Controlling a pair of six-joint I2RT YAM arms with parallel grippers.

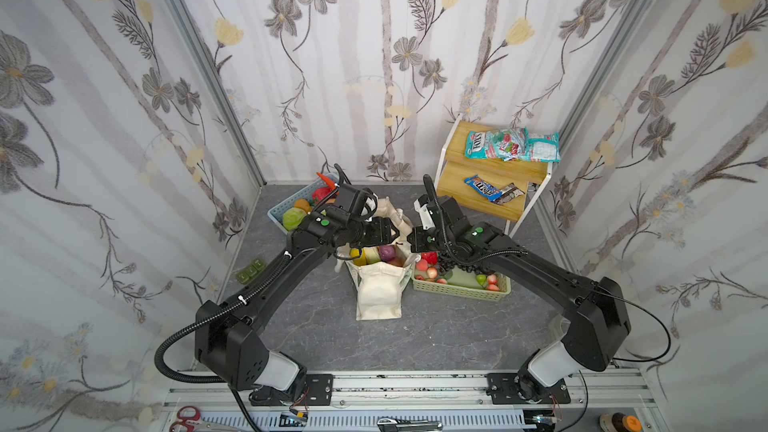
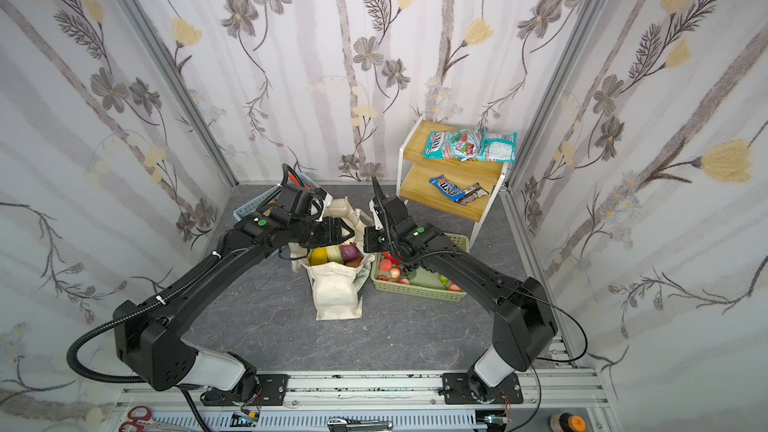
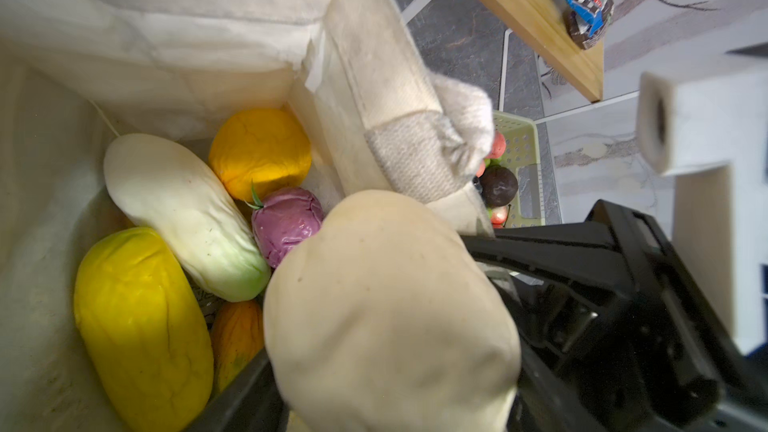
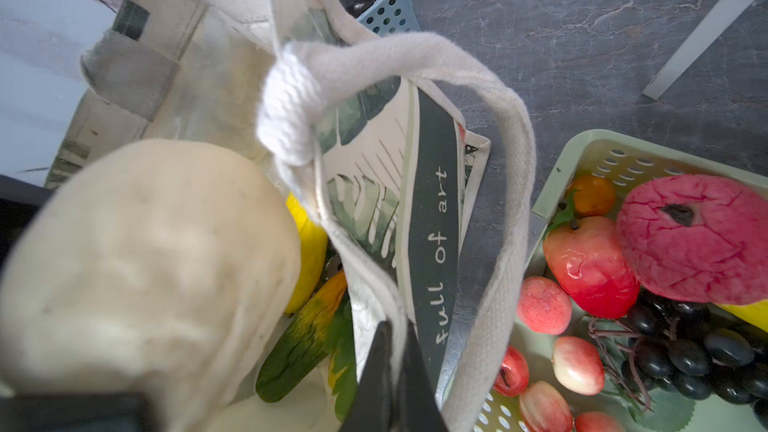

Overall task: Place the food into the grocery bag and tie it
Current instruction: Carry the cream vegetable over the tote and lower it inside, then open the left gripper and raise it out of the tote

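A blue basket (image 1: 279,206) of produce stands at the left of both top views, on the grey bench (image 1: 316,326). Right of it, the left pincer (image 1: 390,235) hangs over the grocery bag (image 1: 380,288). A big cream-coloured thing fills its jaws, which are part shut around it. The bag stands upright at mid-frame with its mouth open. Inside lie the yellow oblong fruit (image 3: 141,326), the pale vegetable (image 3: 183,218) and the round orange (image 3: 259,151). The right pincer (image 1: 411,239) is closed on the bag's right rim. Just beside the bag, to the right, sits the pale green basket (image 1: 461,292).
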